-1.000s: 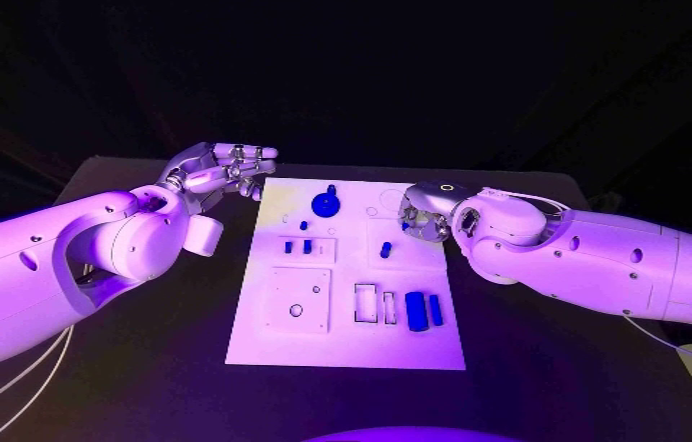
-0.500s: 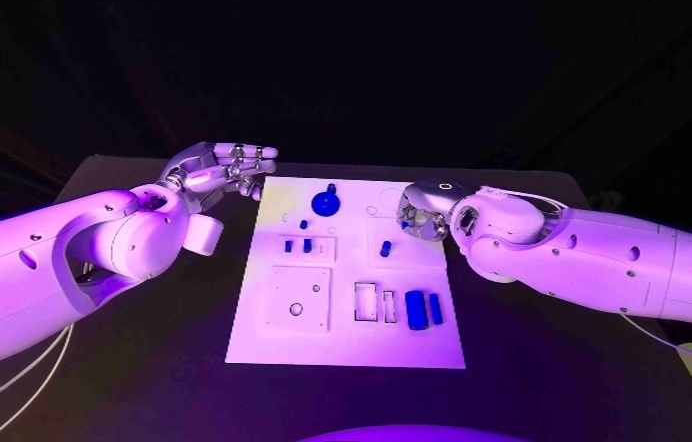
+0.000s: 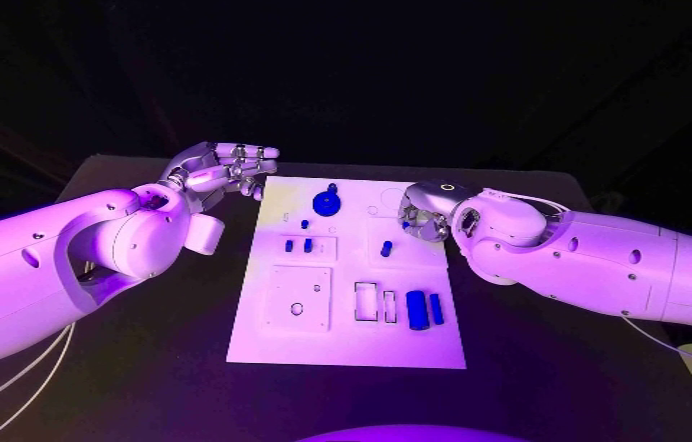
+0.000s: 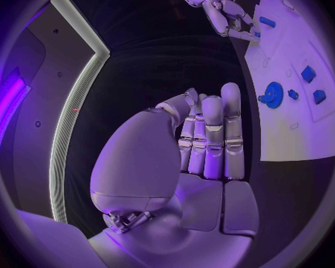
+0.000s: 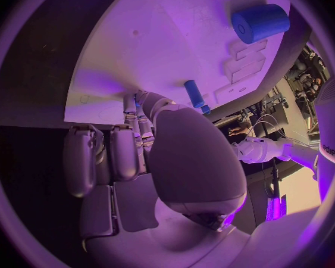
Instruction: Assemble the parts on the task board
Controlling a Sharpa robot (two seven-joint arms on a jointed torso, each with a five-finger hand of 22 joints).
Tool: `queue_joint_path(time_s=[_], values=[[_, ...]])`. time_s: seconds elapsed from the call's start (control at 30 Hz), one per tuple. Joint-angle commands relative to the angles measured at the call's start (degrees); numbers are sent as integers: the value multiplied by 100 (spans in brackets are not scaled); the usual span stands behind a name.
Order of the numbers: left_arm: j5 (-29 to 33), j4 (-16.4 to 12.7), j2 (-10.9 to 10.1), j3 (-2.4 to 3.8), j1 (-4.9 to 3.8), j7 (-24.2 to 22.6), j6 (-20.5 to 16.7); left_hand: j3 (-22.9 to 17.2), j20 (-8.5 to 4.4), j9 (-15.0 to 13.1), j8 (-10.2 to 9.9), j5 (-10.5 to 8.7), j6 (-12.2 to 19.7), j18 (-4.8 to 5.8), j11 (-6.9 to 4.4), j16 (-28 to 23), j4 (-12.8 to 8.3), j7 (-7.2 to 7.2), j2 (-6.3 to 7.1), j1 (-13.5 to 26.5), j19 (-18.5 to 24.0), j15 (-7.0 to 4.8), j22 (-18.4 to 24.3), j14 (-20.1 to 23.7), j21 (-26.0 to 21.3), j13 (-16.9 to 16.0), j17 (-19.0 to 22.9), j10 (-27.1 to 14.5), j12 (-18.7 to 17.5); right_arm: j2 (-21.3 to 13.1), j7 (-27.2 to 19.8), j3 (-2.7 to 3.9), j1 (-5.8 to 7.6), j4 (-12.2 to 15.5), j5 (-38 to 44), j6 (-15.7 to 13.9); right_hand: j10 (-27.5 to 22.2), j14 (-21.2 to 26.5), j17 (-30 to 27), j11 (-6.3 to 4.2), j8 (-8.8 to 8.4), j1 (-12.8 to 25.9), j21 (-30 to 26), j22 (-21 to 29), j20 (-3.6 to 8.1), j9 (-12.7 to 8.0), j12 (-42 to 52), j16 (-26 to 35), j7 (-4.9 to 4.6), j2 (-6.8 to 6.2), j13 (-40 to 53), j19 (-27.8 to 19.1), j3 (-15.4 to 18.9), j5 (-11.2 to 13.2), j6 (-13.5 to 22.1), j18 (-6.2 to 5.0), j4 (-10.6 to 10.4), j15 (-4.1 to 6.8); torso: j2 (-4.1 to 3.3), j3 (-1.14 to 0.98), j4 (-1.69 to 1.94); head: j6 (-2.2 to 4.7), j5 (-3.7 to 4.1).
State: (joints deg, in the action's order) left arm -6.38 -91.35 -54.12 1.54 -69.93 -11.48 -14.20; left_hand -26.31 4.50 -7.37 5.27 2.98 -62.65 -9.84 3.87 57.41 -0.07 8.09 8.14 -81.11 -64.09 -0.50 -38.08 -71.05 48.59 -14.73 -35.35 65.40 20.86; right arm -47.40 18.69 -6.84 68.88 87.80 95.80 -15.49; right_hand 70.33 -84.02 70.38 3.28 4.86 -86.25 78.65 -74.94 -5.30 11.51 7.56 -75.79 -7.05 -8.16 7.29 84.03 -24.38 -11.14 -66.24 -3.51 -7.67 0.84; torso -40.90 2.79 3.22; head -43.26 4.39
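The white task board (image 3: 346,347) lies in the middle of the black table. My right hand (image 3: 421,212) reaches down onto its far right part and seems to pinch a small blue part (image 5: 138,96) at the board (image 5: 160,36). A blue peg (image 3: 385,249) lies just beside it. My left hand (image 3: 224,170) hovers off the board's far left corner. Its fingers (image 4: 212,137) stand side by side with the thumb bent in, holding nothing. A blue round part (image 3: 326,203) sits at the far middle. A blue cylinder (image 3: 415,310) and a blue bar (image 3: 436,308) lie near the right edge.
Two small blue pieces (image 3: 297,246) sit in a recess on the board's left half, above a square plate with a hole (image 3: 296,299). Two empty slots (image 3: 375,303) lie left of the cylinder. Bare black table (image 3: 130,362) flanks the board.
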Motion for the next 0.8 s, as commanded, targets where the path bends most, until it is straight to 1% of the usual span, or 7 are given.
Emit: queue_joint_path(time_s=[0.03, 0.3, 0.43, 0.53, 0.63, 0.7, 0.8], values=[[13, -1, 8, 3, -3, 7, 96, 6, 13, 6, -17, -3, 14, -76, -19, -40, -42, 7, -19, -39, -29, -2, 7, 53, -20, -7, 8, -38, 24, -13, -71, -15, -25, 63, 56, -170, 40, -226, 4, 3, 17, 25, 32, -1013, 38, 2, -20, -31, -10, 38, 3, 80, 5, 13, -52, 102, 36, 32, -2, 1, 1, 7, -1], [12, 13, 6, 2, -3, 29, 110, 6, 13, 6, -17, -3, 14, -76, -19, -40, -42, 7, -19, -39, -29, -2, 7, 53, -20, -7, 8, -38, 24, -114, -72, -1, -15, 214, 56, -367, 52, -226, 4, 5, 14, 76, 47, -1023, 38, 6, -37, -32, -9, 17, 2, 87, 7, 26, -56, 106, 51, 31, 2, 2, -2, 23, -3], [12, 12, -3, 1, -3, 41, 112, 9, 13, 7, -15, -4, 11, -75, -15, -47, -48, 11, -27, -43, -34, -1, 11, 58, -26, -9, 23, -47, 31, -194, -60, 15, 7, 328, 25, -391, 58, -227, 5, 4, 12, 101, 61, -1031, 38, 8, -45, -34, -8, 9, 1, 94, 7, 33, -58, 109, 57, 30, 1, 6, -16, 24, -15], [12, 12, -6, 0, -3, 48, 114, 9, 13, 7, -15, -4, 11, -75, -15, -47, -48, 11, -27, -43, -34, -1, 11, 58, -26, -9, 23, -47, 31, -297, -44, 28, 35, 493, -7, -396, 61, -227, 4, 4, 11, 114, 74, -1037, 38, 9, -49, -34, -7, 5, 1, 100, 7, 35, -60, 112, 58, 30, 6, 8, -20, 24, -18], [12, 12, -7, -2, -3, 53, 117, 9, 13, 7, -15, -4, 11, -75, -15, -47, -48, 11, -27, -43, -34, -1, 11, 58, -26, -9, 23, -47, 31, -406, -35, 43, 69, 722, -47, -416, 63, -227, 4, 4, 11, 119, 84, -1042, 38, 9, -50, -34, -7, 4, 1, 105, 7, 36, -60, 114, 59, 30, 9, 4, -27, 23, -54], [12, 12, -7, -3, -3, 54, 120, 9, 13, 7, -15, -4, 11, -75, -15, -47, -48, 11, -27, -43, -34, -1, 11, 58, -26, -9, 23, -47, 31, -454, -38, 51, 91, 871, -70, -440, 63, -227, 4, 4, 11, 119, 87, -1043, 38, 9, -50, -34, -7, 4, 1, 106, 7, 36, -60, 115, 59, 30, 11, 12, -23, 31, -59], [12, 12, 4, -6, -2, 55, 123, 9, 13, 7, -15, -4, 11, -75, -15, -47, -48, 11, -27, -43, -34, -1, 11, 58, -26, -9, 23, -47, 31, -483, -61, 60, 118, 1130, -120, -491, 64, -228, 11, 3, 10, 122, 110, -1053, 38, 9, -51, -39, -7, 2, 1, 117, 7, 35, -61, 120, 60, 30, 10, 12, -14, 47, -81]])
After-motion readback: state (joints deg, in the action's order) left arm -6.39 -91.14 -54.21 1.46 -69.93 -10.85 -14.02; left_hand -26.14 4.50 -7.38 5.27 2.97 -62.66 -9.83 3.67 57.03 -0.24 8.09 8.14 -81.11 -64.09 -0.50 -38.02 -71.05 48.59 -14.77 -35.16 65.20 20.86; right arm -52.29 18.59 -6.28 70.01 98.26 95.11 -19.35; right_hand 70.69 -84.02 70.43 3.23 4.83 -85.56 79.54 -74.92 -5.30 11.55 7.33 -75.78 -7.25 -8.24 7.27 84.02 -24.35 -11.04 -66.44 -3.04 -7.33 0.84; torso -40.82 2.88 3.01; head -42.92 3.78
